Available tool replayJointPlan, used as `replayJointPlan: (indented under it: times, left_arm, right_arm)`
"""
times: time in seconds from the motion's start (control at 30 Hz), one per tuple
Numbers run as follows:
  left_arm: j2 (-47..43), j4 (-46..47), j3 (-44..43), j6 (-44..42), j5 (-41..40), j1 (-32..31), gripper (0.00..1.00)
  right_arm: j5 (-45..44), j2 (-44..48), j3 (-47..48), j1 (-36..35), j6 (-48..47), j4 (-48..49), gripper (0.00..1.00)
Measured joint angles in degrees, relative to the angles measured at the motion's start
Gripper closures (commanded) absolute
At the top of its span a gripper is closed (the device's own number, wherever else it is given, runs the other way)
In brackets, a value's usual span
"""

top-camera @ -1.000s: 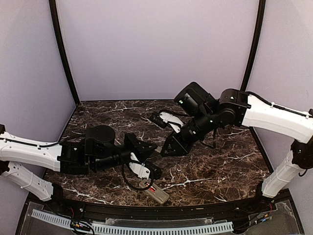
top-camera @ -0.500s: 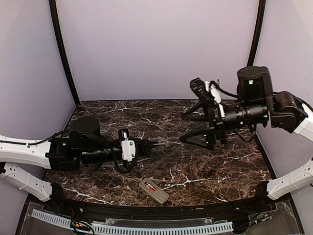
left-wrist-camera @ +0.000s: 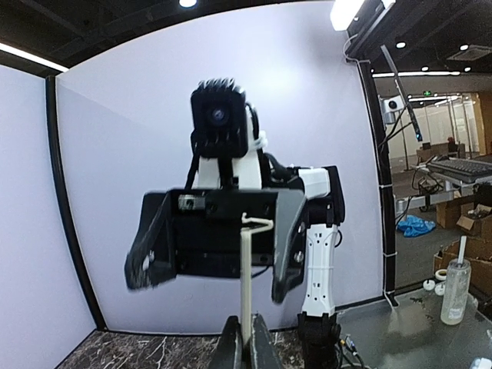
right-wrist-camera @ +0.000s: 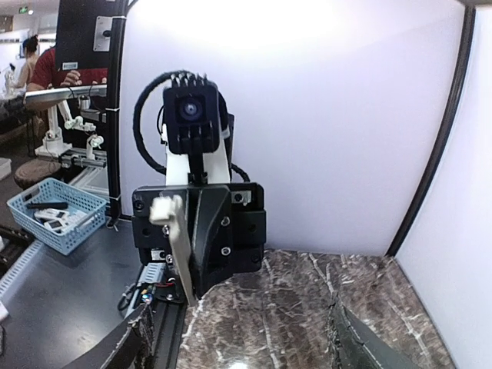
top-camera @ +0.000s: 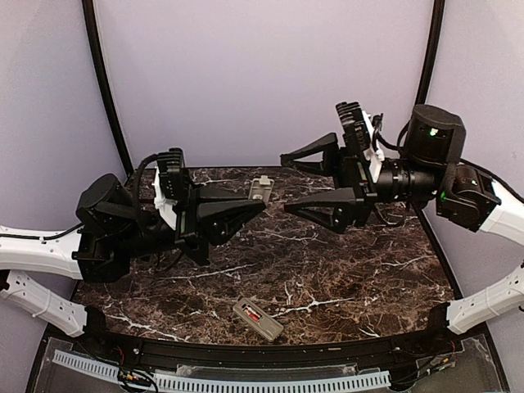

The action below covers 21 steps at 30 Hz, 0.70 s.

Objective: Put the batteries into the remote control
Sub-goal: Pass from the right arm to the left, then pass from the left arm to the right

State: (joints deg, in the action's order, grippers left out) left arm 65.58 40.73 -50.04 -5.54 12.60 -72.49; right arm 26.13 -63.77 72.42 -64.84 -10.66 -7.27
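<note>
Left hand (top-camera: 255, 205) barely pinches the cover (top-camera: 261, 190) (right hand (top-camera: 285, 182) gapes empty): it could slip, missing the remote (top-camera: 258, 319) at 6 o'clock.

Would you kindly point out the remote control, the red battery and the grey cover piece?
remote control (top-camera: 264, 325): top external view, on its grey back beside the battery.
red battery (top-camera: 255, 314): top external view, on its middle, inside the remote.
grey cover piece (right-wrist-camera: 176, 250): right wrist view, middle of its flat face.

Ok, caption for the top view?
Raised left hand holds grey cover facing open right hand; remote, red battery inside, lies on table.
</note>
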Motion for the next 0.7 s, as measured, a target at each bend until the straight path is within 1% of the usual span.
replayJointPlan:
  times: [0.17,0.33,0.53,0.7]
  left_arm:
    - [1.29,2.54,-1.27,3.48,0.46,0.02,1.0]
    - [1.64,3.21,-1.29,5.75,0.11,0.55,1.0]
    - [2.14,3.23,-1.36,6.38,-0.15,0.76,1.0]
    - [2.34,2.91,-1.36,6.4,-0.15,0.76,1.0]
  right_arm:
    - [0.96,-2.82,-0.04,-0.81,5.86,2.12,0.43]
    - [1.64,-2.36,-0.11,-1.42,10.49,5.53,0.5]
    - [1.27,-2.78,0.0,-1.51,14.47,6.21,0.65]
    - [2.1,-4.94,1.25,-1.55,17.38,6.25,0.77]
